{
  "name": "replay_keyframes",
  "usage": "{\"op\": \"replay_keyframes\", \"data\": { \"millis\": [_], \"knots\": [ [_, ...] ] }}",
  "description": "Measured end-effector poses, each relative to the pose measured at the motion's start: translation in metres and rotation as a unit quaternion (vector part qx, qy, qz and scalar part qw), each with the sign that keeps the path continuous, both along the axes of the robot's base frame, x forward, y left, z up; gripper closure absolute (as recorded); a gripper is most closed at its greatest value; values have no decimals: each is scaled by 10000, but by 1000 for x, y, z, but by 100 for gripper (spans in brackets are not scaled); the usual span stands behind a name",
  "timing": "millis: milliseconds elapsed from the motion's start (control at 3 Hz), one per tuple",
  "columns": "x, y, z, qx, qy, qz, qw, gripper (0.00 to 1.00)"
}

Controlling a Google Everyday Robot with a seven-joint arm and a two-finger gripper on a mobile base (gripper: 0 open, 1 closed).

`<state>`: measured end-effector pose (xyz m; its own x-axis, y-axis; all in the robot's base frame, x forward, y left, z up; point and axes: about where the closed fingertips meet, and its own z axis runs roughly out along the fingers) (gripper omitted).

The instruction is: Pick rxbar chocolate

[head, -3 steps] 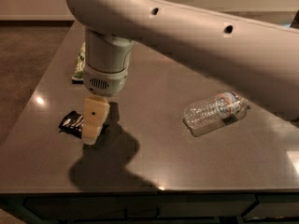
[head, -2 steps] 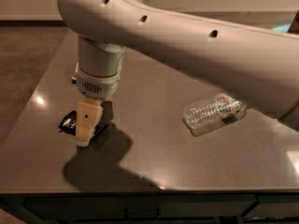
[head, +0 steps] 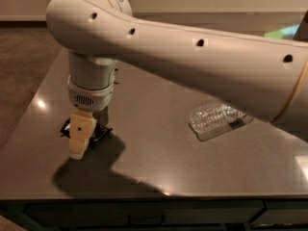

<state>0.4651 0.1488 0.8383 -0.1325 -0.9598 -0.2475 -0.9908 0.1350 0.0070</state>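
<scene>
The rxbar chocolate (head: 99, 132) is a small flat black wrapper lying on the dark grey table (head: 154, 167) near its left edge. My gripper (head: 78, 149) hangs from the big white arm (head: 192, 61) and stands right over the bar's middle, its tan tip down at the table surface. The bar's black ends show to the left and right of the gripper. The middle of the bar is hidden behind it.
A clear plastic bottle (head: 216, 120) lies on its side on the table to the right, partly under the arm. The table's front edge runs along the bottom and its left edge is close to the bar. A brown floor lies beyond on the left.
The arm has shifted left and toward the camera. The gripper has come from the bar's right end to over its middle and sits lower. The bar and bottle have not moved.
</scene>
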Motion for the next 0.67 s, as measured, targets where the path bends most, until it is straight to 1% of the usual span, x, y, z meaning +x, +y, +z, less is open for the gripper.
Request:
{"op": "replay_keyframes", "data": {
  "millis": [333,667],
  "knots": [
    [1,2,-9,-66,0,-35,10000,17],
    [4,1,-8,-31,-21,-60,10000,48]
  ]
}}
